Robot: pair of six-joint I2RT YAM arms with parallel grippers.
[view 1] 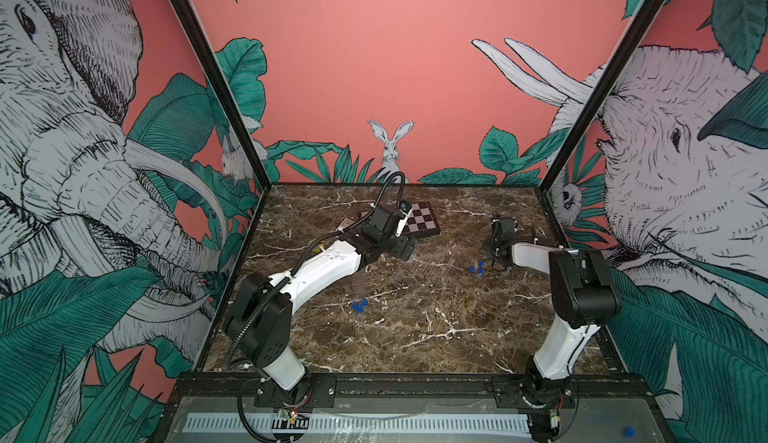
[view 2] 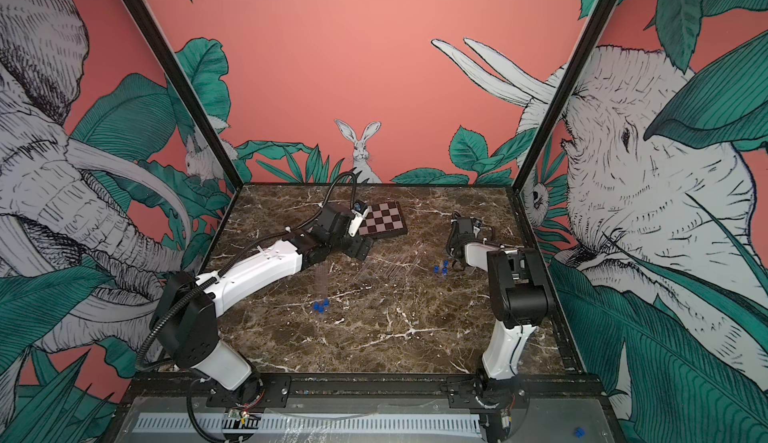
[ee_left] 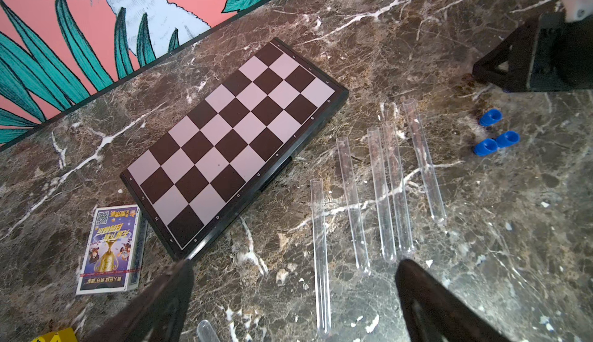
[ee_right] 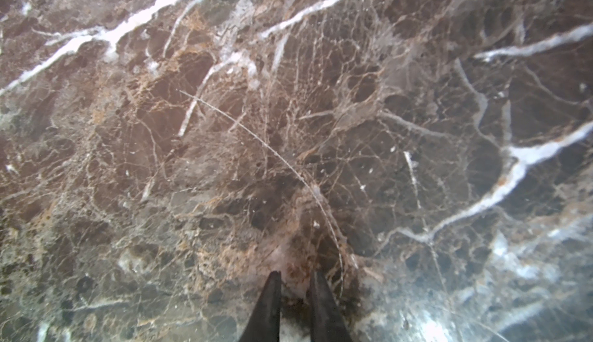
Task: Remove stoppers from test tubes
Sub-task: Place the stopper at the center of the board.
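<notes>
Several clear test tubes (ee_left: 380, 192) lie side by side on the marble with no stoppers in them, faint in a top view (view 1: 424, 266). My left gripper (ee_left: 295, 273) hovers over their round ends, jaws wide open and empty. Three loose blue stoppers (ee_left: 495, 135) lie beyond the tubes' open ends, next to my right gripper (view 1: 500, 267). The right wrist view shows the right gripper (ee_right: 295, 276) just above bare marble, its fingers a narrow gap apart with nothing between them. More tubes (view 1: 358, 289) lie under the left arm with blue stoppers (view 1: 360, 306) at their near ends.
A folded chessboard (view 1: 419, 220) lies at the back, with a small card box (ee_left: 110, 250) beside it and a yellow toy piece (ee_left: 57, 335) nearby. One blue stopper (view 1: 628, 432) sits off the table on the front ledge. Printed walls close three sides.
</notes>
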